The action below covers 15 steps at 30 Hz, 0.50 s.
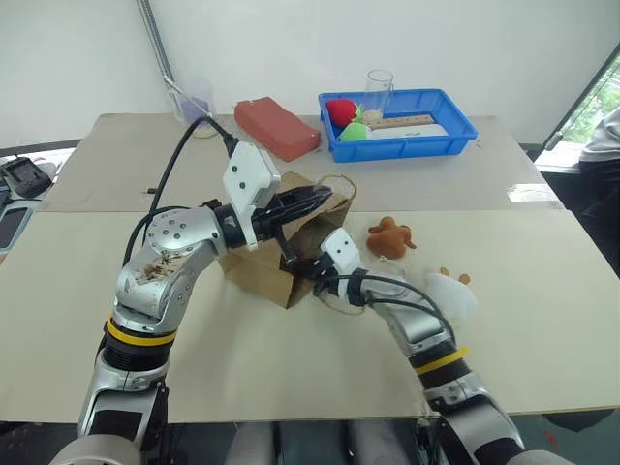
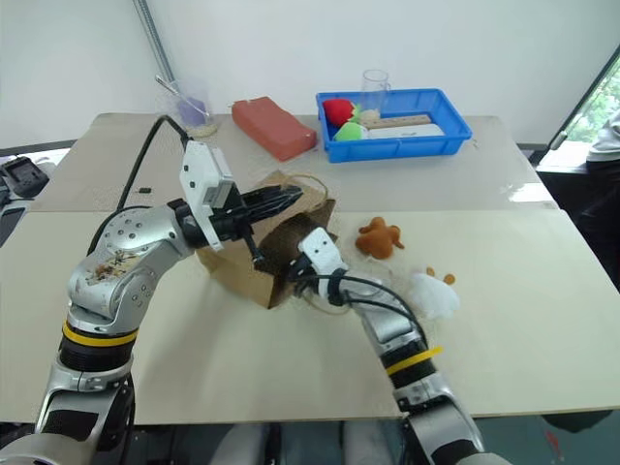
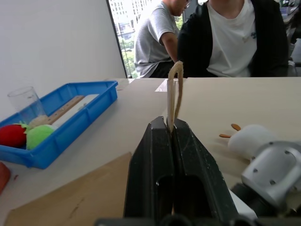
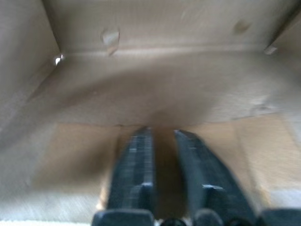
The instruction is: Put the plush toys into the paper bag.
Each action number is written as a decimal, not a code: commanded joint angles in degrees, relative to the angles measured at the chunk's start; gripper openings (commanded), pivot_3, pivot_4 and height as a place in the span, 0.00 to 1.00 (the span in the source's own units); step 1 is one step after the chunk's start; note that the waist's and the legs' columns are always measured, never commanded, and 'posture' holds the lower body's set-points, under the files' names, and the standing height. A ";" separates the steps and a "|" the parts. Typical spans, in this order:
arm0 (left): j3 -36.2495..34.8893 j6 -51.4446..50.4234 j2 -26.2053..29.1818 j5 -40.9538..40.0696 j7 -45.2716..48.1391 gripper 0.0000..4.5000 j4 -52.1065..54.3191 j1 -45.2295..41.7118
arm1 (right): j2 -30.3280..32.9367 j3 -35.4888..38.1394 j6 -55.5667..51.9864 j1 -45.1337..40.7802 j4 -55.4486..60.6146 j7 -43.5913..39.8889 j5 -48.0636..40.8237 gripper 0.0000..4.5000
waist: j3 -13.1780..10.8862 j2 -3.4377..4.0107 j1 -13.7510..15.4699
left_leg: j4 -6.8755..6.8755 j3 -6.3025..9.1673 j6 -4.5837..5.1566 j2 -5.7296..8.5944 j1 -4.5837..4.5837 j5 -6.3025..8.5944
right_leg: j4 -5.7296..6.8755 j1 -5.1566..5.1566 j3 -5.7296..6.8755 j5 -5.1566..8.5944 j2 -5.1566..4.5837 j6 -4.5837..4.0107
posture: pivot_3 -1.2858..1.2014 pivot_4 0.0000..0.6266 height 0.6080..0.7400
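Left gripper [image 3: 173, 134] clamped on paper bag [image 1: 262, 269] handle; right gripper [image 4: 162, 136] inside bag, fingers slightly apart, empty.

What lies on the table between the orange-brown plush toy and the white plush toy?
Nothing: bare table separates the orange-brown plush toy from the white plush toy, seen in both eye views.
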State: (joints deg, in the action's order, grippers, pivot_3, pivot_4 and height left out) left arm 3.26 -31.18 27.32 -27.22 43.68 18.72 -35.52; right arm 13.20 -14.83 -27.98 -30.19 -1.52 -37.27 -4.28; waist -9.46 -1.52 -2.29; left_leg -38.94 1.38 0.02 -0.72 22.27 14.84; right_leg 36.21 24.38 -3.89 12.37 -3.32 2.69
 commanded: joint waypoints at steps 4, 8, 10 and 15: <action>-0.24 -1.67 0.23 -2.72 1.40 0.00 2.51 1.25 | 13.69 4.05 -9.30 1.71 19.92 -10.26 -7.27 0.82 | -0.01 -0.01 0.01 | 0.02 -0.04 0.02 0.00 0.02 0.01 | -0.07 -0.03 0.08 0.01 0.01 0.01 | 0.52 0.24 1.00; 0.27 -1.98 0.29 -3.27 2.22 0.00 2.50 2.44 | 22.53 7.52 -9.24 1.64 22.09 -13.36 -8.44 0.99 | -0.04 -0.04 -0.10 | 0.01 -0.14 0.02 -0.01 0.01 0.01 | -0.13 -0.10 0.11 0.02 0.02 0.03 | 0.52 0.24 1.00; 0.46 -2.21 -0.02 -3.46 2.35 0.00 2.41 2.72 | 24.78 8.62 -7.37 0.79 19.49 -12.68 -7.21 0.99 | -0.04 -0.04 -0.18 | 0.01 -0.18 0.02 -0.01 -0.01 0.01 | -0.11 -0.11 0.11 0.03 0.04 0.03 | 0.52 0.24 1.00; 0.23 -2.90 -0.97 -3.93 2.03 0.00 1.85 2.57 | 27.36 3.85 4.14 -1.41 8.58 -11.26 1.03 0.99 | -0.04 -0.05 -0.19 | 0.01 -0.25 0.03 -0.01 -0.03 0.01 | -0.12 -0.12 0.08 0.03 0.05 0.03 | 0.52 0.24 1.00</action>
State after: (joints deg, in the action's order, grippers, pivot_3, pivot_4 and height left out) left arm 3.88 -33.96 26.69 -29.71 45.75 19.36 -32.67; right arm 40.42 -9.92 -28.71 -30.05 9.26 -49.39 -6.07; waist -9.50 -1.57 -2.48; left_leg -38.94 1.10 0.05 -0.73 22.25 14.85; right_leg 36.08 24.27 -3.82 12.40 -3.27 2.71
